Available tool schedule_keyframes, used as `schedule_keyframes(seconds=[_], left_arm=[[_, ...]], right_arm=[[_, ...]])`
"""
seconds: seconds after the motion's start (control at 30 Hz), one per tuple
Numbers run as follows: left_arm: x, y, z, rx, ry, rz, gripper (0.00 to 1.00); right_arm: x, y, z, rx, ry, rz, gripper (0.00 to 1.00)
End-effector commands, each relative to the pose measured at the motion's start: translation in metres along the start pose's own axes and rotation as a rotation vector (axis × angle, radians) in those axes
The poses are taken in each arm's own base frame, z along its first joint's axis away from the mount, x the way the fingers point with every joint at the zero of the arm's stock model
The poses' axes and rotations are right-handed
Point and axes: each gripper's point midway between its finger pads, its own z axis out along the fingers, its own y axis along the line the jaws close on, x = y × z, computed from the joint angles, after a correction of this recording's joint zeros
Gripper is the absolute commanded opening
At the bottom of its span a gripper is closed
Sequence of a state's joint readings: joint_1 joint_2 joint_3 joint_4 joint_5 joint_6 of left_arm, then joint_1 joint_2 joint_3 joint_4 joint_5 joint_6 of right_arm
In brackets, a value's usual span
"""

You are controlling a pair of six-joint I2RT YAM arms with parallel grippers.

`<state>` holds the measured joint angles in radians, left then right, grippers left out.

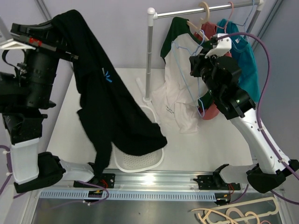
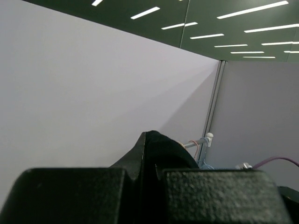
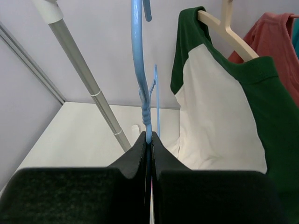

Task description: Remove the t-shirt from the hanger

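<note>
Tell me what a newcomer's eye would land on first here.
The black t-shirt, held high at the left by the shut left gripper, hangs in a long drape down to the table. At the right, the right gripper pinches a thin blue hanger in front of a white-and-green shirt hung on the clothes rail.

no words I can read, small blue logo (image 1: 108, 76) on black t-shirt (image 1: 114, 116), tiny dark print (image 1: 169, 110) on white shirt (image 1: 180, 79), illegible
</note>
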<state>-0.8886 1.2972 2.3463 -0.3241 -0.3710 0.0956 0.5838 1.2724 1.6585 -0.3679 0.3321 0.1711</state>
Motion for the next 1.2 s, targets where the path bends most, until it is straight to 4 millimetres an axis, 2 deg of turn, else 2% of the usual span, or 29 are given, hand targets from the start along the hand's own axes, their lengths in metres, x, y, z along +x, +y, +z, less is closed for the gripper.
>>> schedule_keyframes(seconds=[0.0,0.07,0.1,0.17,0.2,0.3,0.33,0.4,0.43,0.47,0.5,0.53,0.63,0.7,0.73,0.77,0.8,0.83,0.97,1.17], left_arm=[[-0.002,-0.006,-0.006,0.037,-0.013,-0.064,0.01],[-0.006,-0.004,-0.016,0.045,-0.012,-0.085,0.01],[0.013,-0.007,-0.016,0.048,0.028,-0.076,0.01],[0.011,-0.006,-0.023,0.049,0.031,-0.122,0.01],[0.033,-0.009,-0.023,0.05,0.083,-0.115,0.01],[0.057,-0.009,-0.036,0.051,0.141,-0.153,0.01],[0.105,-0.013,-0.04,0.052,0.229,-0.128,0.01],[0.092,-0.008,-0.046,0.044,0.165,-0.152,0.01],[0.112,-0.008,-0.047,0.036,0.2,-0.135,0.01],[0.11,-0.007,-0.047,0.034,0.195,-0.129,0.01],[0.12,-0.007,-0.044,0.026,0.225,-0.11,0.01],[0.101,-0.007,-0.04,0.027,0.192,-0.117,0.01],[0.09,-0.012,-0.032,0.052,0.185,-0.098,0.01],[0.062,-0.013,-0.028,0.066,0.133,-0.106,0.01],[0.072,-0.016,-0.023,0.068,0.161,-0.093,0.01],[0.05,-0.014,-0.023,0.068,0.121,-0.103,0.01],[0.059,-0.015,-0.02,0.067,0.148,-0.093,0.01],[0.055,-0.015,-0.021,0.067,0.144,-0.094,0.01],[0.065,-0.017,-0.019,0.073,0.156,-0.089,0.01],[0.062,-0.022,-0.015,0.093,0.154,-0.09,0.01]], right_arm=[[-0.019,0.007,0.015,-0.033,-0.079,0.025,0.0],[-0.019,0.006,0.022,-0.035,-0.079,0.025,0.0],[-0.019,0.007,0.03,-0.032,-0.076,0.022,0.0],[-0.019,0.009,0.037,-0.038,-0.072,0.021,0.0],[-0.014,0.011,0.044,-0.042,-0.062,0.018,0.0],[-0.018,0.016,0.05,-0.061,-0.069,0.019,0.0],[-0.017,0.018,0.054,-0.063,-0.067,0.015,0.0],[-0.017,0.019,0.058,-0.065,-0.067,0.01,0.0],[-0.017,0.02,0.062,-0.067,-0.066,0.006,0.0],[-0.017,0.021,0.065,-0.069,-0.066,0.001,0.0],[-0.019,0.021,0.066,-0.071,-0.071,-0.009,0.0],[-0.02,0.022,0.068,-0.075,-0.076,-0.017,0.0],[-0.03,0.024,0.073,-0.077,-0.112,-0.04,0.0],[-0.037,0.023,0.076,-0.07,-0.139,-0.045,0.0],[-0.039,0.022,0.078,-0.065,-0.147,-0.051,0.0],[-0.041,0.021,0.079,-0.064,-0.154,-0.055,0.0],[-0.043,0.02,0.082,-0.057,-0.161,-0.055,0.0],[-0.044,0.02,0.083,-0.059,-0.165,-0.056,0.0],[-0.045,0.018,0.092,-0.056,-0.171,-0.054,0.0],[-0.043,0.021,0.106,-0.066,-0.185,-0.069,0.0]])
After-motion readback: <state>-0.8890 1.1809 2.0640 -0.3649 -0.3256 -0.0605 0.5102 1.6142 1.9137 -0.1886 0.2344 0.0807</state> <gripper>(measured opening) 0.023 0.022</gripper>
